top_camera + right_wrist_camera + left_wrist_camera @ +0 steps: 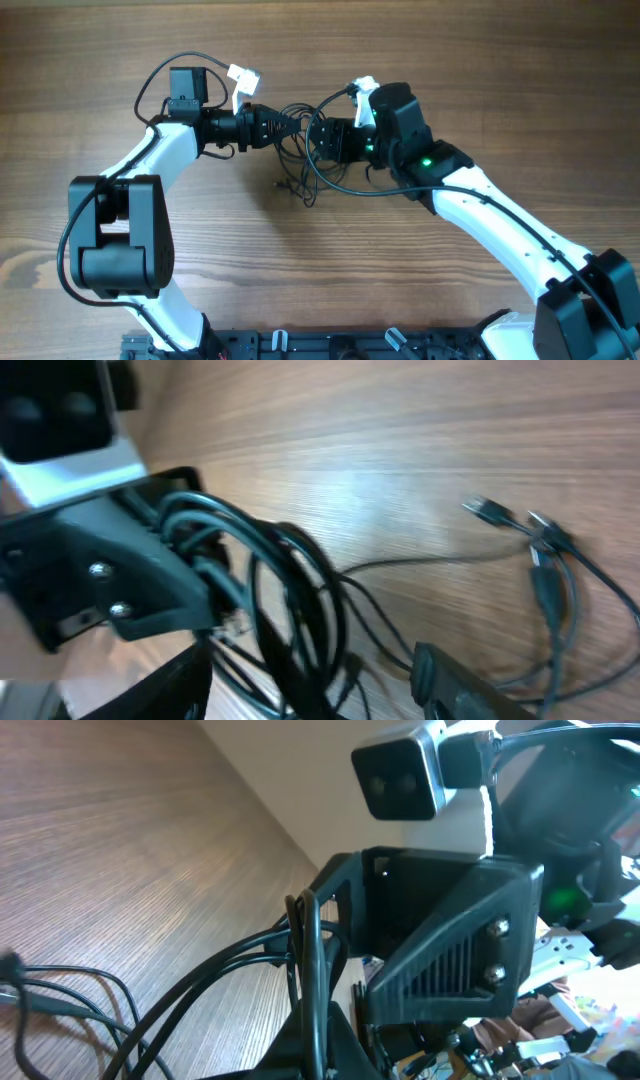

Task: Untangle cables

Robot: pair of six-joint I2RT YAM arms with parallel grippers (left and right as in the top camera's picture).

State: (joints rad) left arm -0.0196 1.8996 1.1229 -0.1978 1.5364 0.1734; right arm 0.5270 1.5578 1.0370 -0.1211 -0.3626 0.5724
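Hanging between the two wrists, the cables (298,150) are showing as a knot of thin black cords, much slimmer than the arms' own leads. In the right wrist view they are curling into several overlapping loops, and a few loose strands are trailing away across the wooden table (450,60). Those strands are ending in small plug ends (490,510), some with silver tips, lying flat on the wood well apart from the knot.

The left gripper (288,126) is reaching in from the left with its jaws clenched. In the left wrist view the cords are running together into a tight bundle that is passing between its fingers, so it is grasping the cables at that point. The right gripper (312,140) is facing it from the other side, just beside the knot. Its fingers (455,680) are standing wide apart and released. The loops are sitting in the gap between them, and I cannot tell whether they are touching either finger.
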